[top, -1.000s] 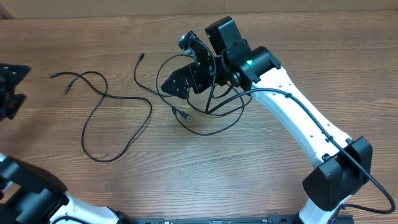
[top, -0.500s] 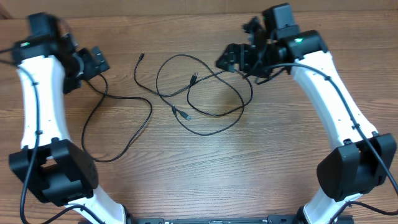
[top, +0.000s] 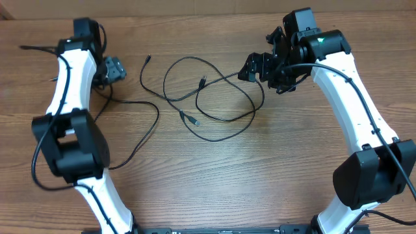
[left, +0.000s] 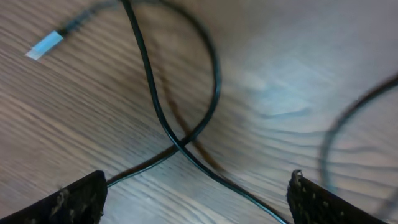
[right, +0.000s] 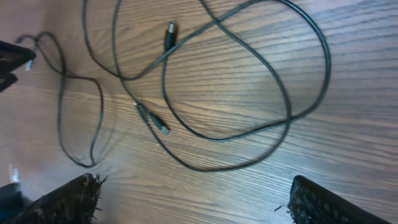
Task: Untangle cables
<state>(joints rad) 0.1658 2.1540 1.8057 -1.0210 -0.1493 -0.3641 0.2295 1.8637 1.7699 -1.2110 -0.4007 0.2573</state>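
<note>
A wooden table (top: 260, 182) (brown, visibly grained).

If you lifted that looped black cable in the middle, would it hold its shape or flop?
Probably flop: the looped cable lies in loose curves crossing itself, so it should sag and trail. Likely light, being so thin. Its small plug might snag at a crossing.

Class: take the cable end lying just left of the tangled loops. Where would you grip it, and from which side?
Grip the cable just behind its plug, from above, fingers across it. That stretch lies flat and alone on the table, no strand crossing it; the left gripper is nearest.
</note>
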